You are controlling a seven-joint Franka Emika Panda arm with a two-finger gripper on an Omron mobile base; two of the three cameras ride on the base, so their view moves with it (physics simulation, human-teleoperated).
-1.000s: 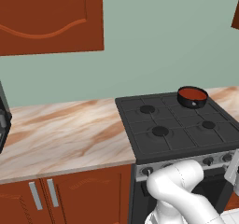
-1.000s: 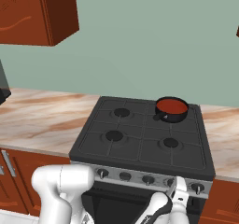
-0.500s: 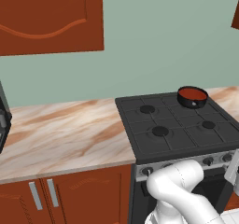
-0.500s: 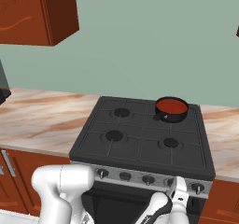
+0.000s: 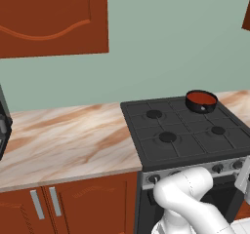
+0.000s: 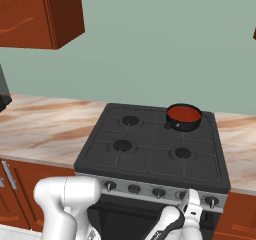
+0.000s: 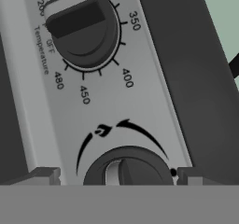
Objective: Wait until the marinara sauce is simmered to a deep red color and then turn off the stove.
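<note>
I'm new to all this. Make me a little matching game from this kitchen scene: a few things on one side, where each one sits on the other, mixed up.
Things:
1. marinara sauce
2. gripper
3. counter
4. temperature knob

Places:
A. left of the stove
B. in the black pan
C. above the burner knob in the hand view
D. straddling the burner knob

Pairs: 1-B, 2-D, 3-A, 4-C

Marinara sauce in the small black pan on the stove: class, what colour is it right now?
The marinara sauce is orange-red, seen best in the right base view.

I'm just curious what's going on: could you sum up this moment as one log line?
sauce: red, in pan, back right burner | stove: not yet off | gripper: open, straddling front knob
</note>
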